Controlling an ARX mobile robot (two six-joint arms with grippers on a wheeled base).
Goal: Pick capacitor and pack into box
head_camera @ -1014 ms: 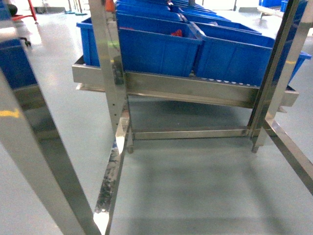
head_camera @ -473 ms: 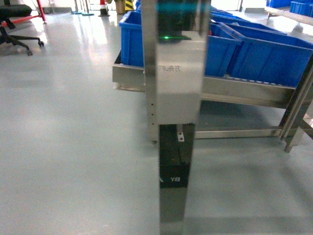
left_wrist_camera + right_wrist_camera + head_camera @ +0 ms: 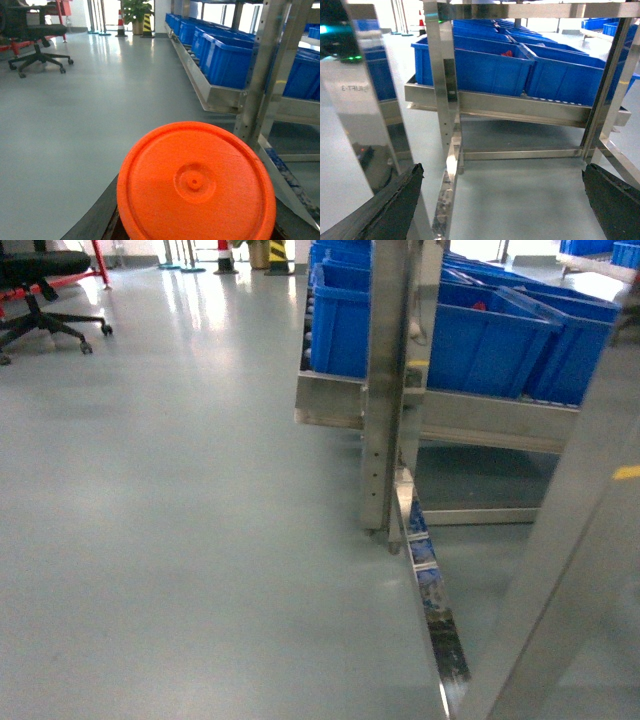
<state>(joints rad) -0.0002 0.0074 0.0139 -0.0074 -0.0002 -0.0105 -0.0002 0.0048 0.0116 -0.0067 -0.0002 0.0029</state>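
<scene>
This looks like the approach stage, with an orange disc already in the left gripper: the robot faces a steel rack (image 3: pixel 388 390) carrying glossy blue crates (image 3: pixel 470 62) above smooth grey floor (image 3: pixel 180 500). The orange disc may be the capacitor; the pink box is nowhere visible. The right end effector (image 3: pixel 500 200) stands wide open and empty. The left one is closed on an orange ribbed disc (image 3: pixel 196 186). Next comes moving further left, away from the crates.
</scene>
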